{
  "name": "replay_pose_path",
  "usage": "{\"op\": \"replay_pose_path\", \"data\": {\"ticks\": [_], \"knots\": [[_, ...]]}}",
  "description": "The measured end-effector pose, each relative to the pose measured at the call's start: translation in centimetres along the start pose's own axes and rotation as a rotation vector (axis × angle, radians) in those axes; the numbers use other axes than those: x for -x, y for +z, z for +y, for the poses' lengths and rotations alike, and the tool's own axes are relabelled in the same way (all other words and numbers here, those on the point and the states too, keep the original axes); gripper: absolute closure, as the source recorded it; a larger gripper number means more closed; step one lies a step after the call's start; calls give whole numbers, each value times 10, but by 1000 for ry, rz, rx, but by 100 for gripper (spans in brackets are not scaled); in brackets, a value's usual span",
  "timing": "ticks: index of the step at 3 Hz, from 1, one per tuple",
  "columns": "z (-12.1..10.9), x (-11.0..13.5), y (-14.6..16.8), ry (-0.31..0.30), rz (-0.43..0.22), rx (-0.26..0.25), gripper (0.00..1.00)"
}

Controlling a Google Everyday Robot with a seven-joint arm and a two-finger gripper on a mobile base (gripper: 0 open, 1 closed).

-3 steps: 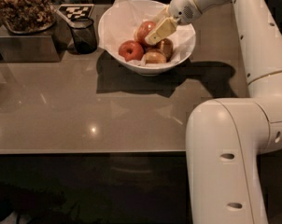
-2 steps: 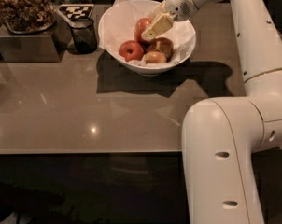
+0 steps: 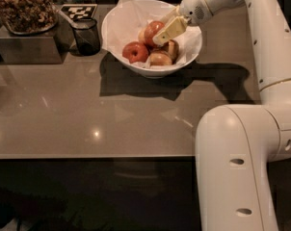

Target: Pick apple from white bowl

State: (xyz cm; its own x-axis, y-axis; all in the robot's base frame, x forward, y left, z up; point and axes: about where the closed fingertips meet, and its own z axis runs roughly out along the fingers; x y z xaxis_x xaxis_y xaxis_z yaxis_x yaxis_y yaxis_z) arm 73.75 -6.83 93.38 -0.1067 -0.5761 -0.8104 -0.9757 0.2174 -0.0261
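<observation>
end effector (image 3: 161,37) over white bowl (image 3: 157,71), covering part of the apple (image 3: 150,29)

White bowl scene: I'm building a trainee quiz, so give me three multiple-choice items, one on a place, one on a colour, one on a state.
1. Where is the pincer? A over the white bowl, at the apple; B far left of it; C out of view.
2. The smaller apple beside it is: A green; B red; C purple.
3. The dark cup: A lies sideways; B is upside down; C stands upright.
A: the pincer sits at the apple, over the bowl. B: its skin is red. C: its open mouth faces up.
</observation>
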Motion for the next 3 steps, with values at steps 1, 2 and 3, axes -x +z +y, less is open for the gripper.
{"op": "replay_pose_path", "data": {"ticks": [1,2,3], "knots": [[12,6,-27,16,-35,0,100],[34,16,-67,56,-42,-19,100],[63,18,-104,97,-42,-44,100]]}}
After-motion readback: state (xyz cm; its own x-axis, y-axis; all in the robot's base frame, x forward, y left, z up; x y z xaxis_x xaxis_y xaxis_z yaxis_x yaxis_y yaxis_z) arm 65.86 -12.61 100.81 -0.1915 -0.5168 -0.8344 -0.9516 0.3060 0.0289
